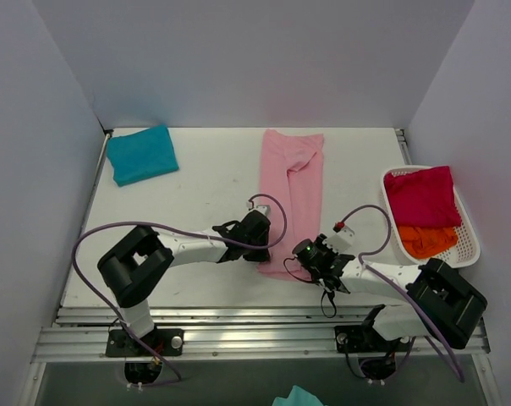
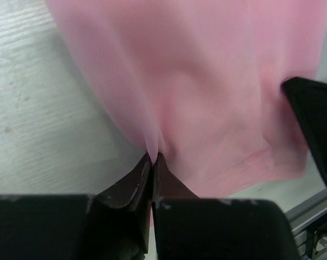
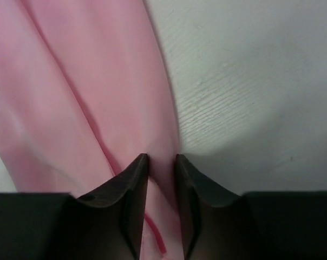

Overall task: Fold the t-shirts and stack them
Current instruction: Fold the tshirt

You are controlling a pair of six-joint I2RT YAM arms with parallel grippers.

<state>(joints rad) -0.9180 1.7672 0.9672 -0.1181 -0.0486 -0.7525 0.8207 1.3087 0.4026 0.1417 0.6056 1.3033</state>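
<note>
Two grippers on one near hem: pink t-shirt pinched at both sides.
Left gripper is clamped tight on the left edge, and right gripper stands narrow with cloth between its jaws. The shirt lies mid-table as a strip, long axis running away from the arms, so the fold probably goes forward.

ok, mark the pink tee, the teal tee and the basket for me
pink tee (image 1: 291, 190): top view, middle of the long folded strip.
teal tee (image 1: 140, 155): top view, centre of the folded cloth.
basket (image 1: 469, 228): top view, right rim.
</note>
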